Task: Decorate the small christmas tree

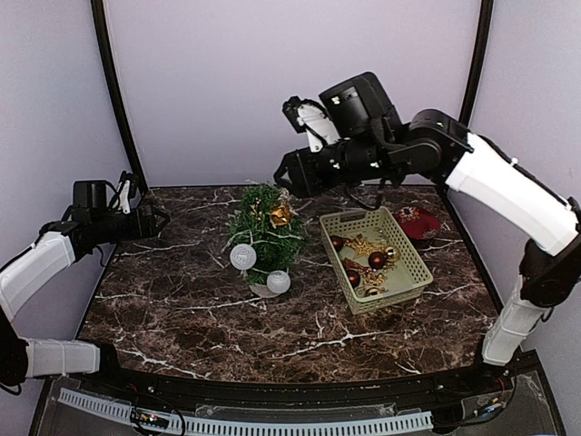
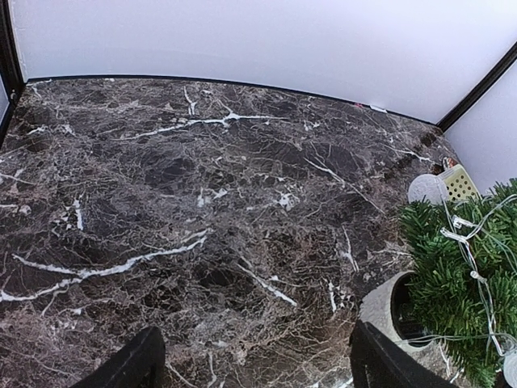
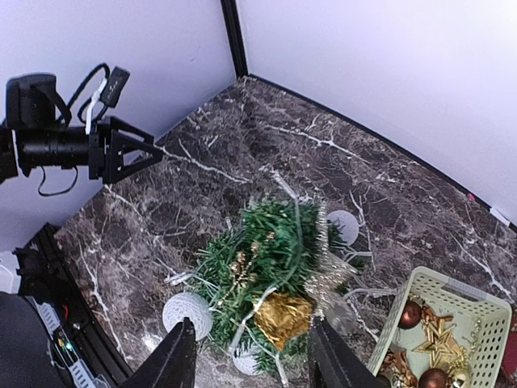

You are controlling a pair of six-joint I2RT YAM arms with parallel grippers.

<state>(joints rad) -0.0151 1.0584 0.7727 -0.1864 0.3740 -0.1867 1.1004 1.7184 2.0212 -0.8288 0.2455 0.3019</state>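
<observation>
Dark marble table, white walls. Small christmas tree mid-table, left of basket. Right gripper parted, empty, over gold ornament on it; left gripper wide, empty. Likely next: fetch bauble from basket.

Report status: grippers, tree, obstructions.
Left gripper open, empty, clear of tree. Right gripper open over tree, gold ornament sitting below it. Basket beside tree; nothing blocking.

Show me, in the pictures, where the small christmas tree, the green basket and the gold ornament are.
small christmas tree [image 1: 263, 232], top external view, on its green branches.
green basket [image 1: 410, 242], top external view, on its right rim.
gold ornament [image 3: 283, 315], right wrist view, on its middle.
</observation>
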